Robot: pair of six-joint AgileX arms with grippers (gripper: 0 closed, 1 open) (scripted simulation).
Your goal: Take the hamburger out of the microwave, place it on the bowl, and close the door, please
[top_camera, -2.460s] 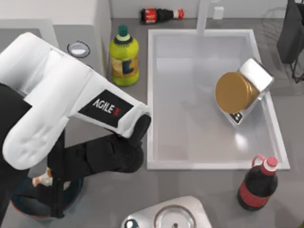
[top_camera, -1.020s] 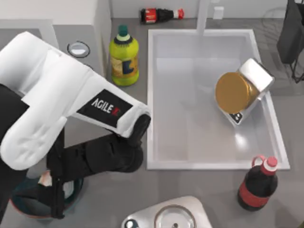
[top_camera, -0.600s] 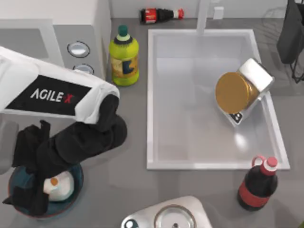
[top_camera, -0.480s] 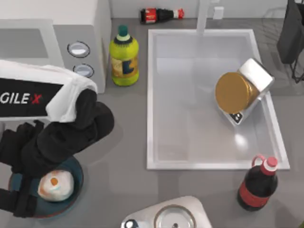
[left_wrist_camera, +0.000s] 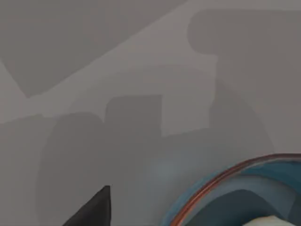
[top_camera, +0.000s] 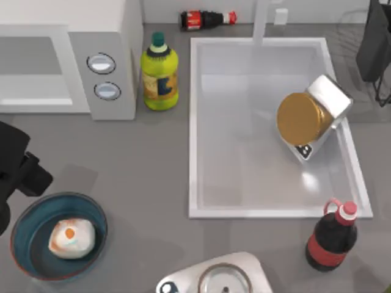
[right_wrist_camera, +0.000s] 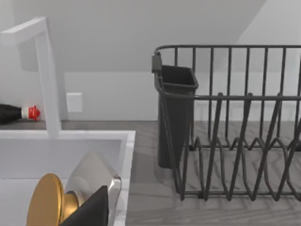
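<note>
Hamburger [top_camera: 71, 237] sits inside the bowl [top_camera: 24, 221] at the table's front left, a small whitish lump with an orange spot. One yellow bottle [top_camera: 159, 73] stands right beside the microwave [top_camera: 110, 49], which has two round knobs. Two dark cola bottles, one gold-lidded jar [top_camera: 302, 118] in the sink. The left gripper [top_camera: 15, 174] hangs just beside the bowl; I cannot tell how wide it is.

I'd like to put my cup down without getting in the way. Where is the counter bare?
Barest is the grey counter between the microwave, the bowl holding the hamburger, and the sink. The sink's left half is bare too. It is crowded around the yellow bottle, the gold-lidded jar and the cola bottle.
</note>
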